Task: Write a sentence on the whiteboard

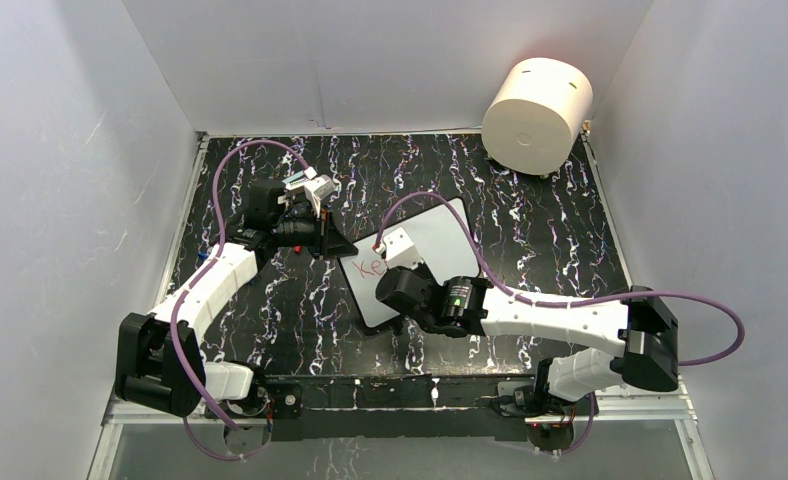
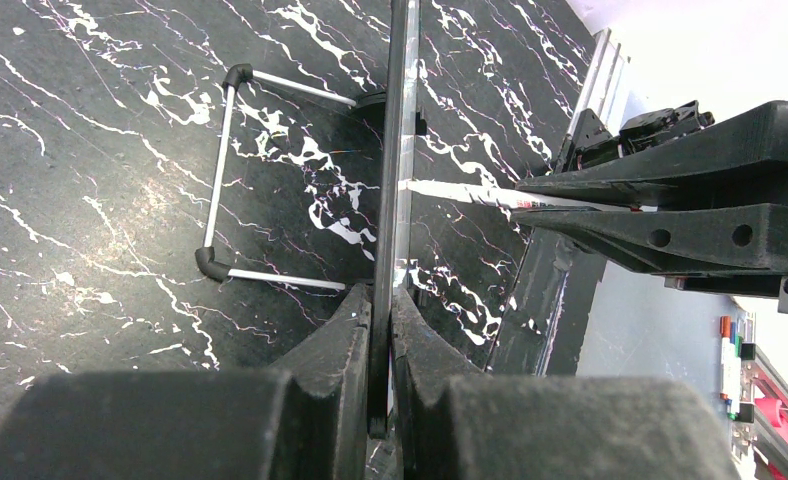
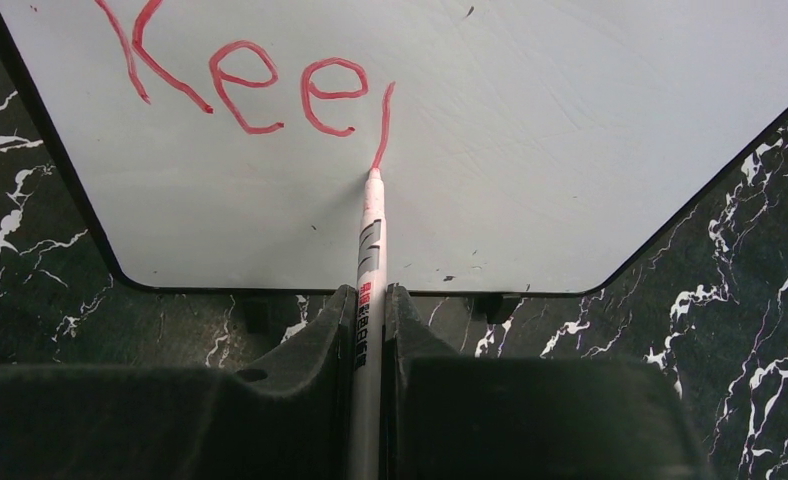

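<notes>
The whiteboard (image 1: 442, 232) lies tilted at the middle of the black marbled table. On it the sentence (image 3: 250, 85) reads "Kee" in red, followed by one slanted stroke. My right gripper (image 3: 370, 295) is shut on a white marker (image 3: 372, 230), whose tip touches the board at the foot of that stroke. In the top view the right gripper (image 1: 398, 252) hovers over the board's near half and hides part of the writing. My left gripper (image 2: 382, 295) is shut on the whiteboard's edge (image 2: 400, 150), seen edge-on, at the board's left corner (image 1: 348, 250). The marker (image 2: 460, 192) meets the board from the right.
A cream cylinder (image 1: 537, 115) stands at the back right corner. A bent wire stand (image 2: 220, 180) sticks out under the board on the table. White walls close in the left, back and right sides. A metal rail (image 1: 400, 395) runs along the near edge.
</notes>
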Controlling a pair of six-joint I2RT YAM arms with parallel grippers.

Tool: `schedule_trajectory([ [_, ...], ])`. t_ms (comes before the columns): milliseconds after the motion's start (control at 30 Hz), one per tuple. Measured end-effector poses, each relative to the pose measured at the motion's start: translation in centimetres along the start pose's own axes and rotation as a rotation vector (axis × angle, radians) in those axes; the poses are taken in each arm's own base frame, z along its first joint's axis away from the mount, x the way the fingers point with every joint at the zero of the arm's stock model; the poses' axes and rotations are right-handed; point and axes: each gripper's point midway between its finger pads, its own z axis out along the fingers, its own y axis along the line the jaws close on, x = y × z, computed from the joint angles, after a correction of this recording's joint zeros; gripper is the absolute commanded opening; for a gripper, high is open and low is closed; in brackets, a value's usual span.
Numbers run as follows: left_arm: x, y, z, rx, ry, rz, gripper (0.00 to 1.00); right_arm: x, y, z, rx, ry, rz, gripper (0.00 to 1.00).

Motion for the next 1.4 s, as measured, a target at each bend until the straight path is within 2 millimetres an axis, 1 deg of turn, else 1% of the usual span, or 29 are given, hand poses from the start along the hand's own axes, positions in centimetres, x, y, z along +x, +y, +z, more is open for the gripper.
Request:
schedule_trajectory([
  [233, 0.0, 0.0, 0.0, 0.000, 0.000, 0.001, 0.00, -0.1, -0.1, -0.1, -0.001, -0.003, 0.000, 0.00],
  [367, 0.0, 0.0, 0.0, 0.000, 0.000, 0.000, 0.00, -1.2, -0.5, -0.9, -0.023, -0.064, 0.031, 0.00],
  [433, 0.0, 0.0, 0.0, 0.000, 0.000, 0.001, 0.00, -2.1, -0.7, -1.2, -0.024, -0.098, 0.047, 0.00],
  [800, 0.0, 0.0, 0.0, 0.000, 0.000, 0.000, 0.00, -3.9, -1.3, -0.6, -0.004, -0.154, 0.059, 0.00],
  [1000, 0.0, 0.0, 0.0, 0.000, 0.000, 0.000, 0.00, -3.9, -1.1, 0.0, -0.005, -0.150, 0.050, 0.00],
  [1400, 0.0, 0.0, 0.0, -0.002, 0.001, -0.001, 0.00, -3.9, -1.2, 0.1, -0.002, -0.148, 0.049, 0.00],
])
